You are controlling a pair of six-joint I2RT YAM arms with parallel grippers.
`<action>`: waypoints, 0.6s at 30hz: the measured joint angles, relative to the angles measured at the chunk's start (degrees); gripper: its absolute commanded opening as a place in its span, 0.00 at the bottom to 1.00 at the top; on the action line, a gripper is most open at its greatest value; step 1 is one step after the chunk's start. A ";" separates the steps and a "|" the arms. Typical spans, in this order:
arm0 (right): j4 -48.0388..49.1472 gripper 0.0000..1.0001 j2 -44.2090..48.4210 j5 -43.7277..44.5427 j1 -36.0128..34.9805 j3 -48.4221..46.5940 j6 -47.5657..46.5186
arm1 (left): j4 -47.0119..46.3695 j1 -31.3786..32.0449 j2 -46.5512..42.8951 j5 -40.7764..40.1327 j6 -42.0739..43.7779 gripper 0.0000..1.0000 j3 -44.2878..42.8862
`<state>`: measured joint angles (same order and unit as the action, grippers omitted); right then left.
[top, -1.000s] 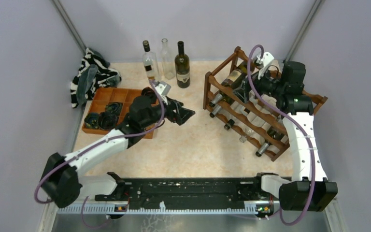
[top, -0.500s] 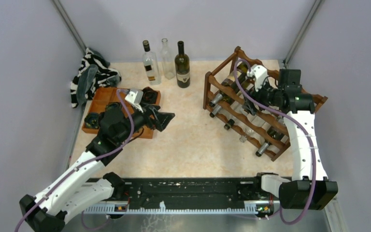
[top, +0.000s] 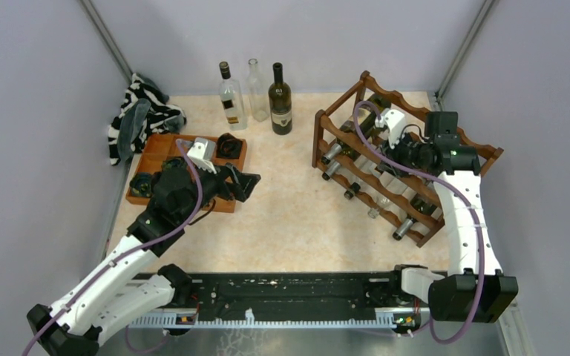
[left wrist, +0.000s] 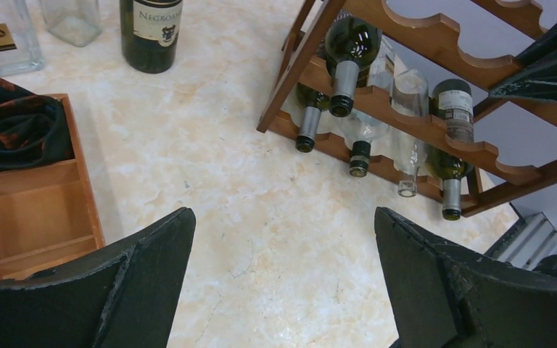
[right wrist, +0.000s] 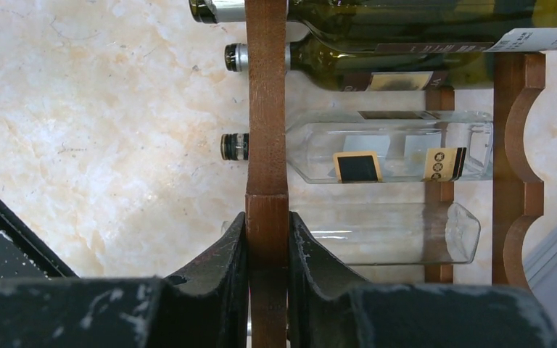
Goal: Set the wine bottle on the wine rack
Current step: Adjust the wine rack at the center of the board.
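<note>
The right jaws are clenched on the rack (top: 318,141). In the right wrist view both fingers (right wrist: 221,279) press flat against one wooden rail (right wrist: 267,109), with no gap on either side. From above, the right arm (top: 460,215) reaches over the rack's upper tiers. Its jaws are mostly hidden among the rails there, so I cannot tell which tier the gripped rail belongs to. The rack stands on the surface (top: 297,222) toward the far right corner, set at a slant to the edges. Several racked bottles (left wrist: 348,51) lie on their sides in its scallops, necks pointing toward the middle of the surface. A clear labelled one (right wrist: 392,148) lies just beyond the clamped fingers. The left jaws are released and spread wide, grasping nothing. The left arm (top: 130,248) holds them above bare surface, just beside the right end of the tray (top: 159,147). In the left wrist view their two fingers (left wrist: 138,279) stand well apart, with only marbled surface between them. The tray sits by the left edge and has dark rolls (left wrist: 14,130) in some compartments. A dark bottle (top: 280,100) stands upright at the far edge near the middle, with two clear bottles (top: 256,89) just to its left. A striped cloth (top: 142,111) lies in the far left corner.
</note>
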<state>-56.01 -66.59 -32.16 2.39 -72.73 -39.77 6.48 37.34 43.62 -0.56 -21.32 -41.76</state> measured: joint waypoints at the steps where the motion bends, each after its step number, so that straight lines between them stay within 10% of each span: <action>1: 0.00 0.05 0.00 -0.04 -0.02 0.02 -0.11 | 0.09 0.00 0.09 -0.57 0.17 0.99 -0.11; 18: 4.07 0.02 0.66 1.18 -5.18 1.51 8.39 | -6.27 -0.66 10.14 -2.60 1.99 0.99 -5.27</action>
<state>-51.94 -65.93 -30.98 -2.79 -71.22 -31.38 0.21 36.69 53.76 -3.16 -19.33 -47.03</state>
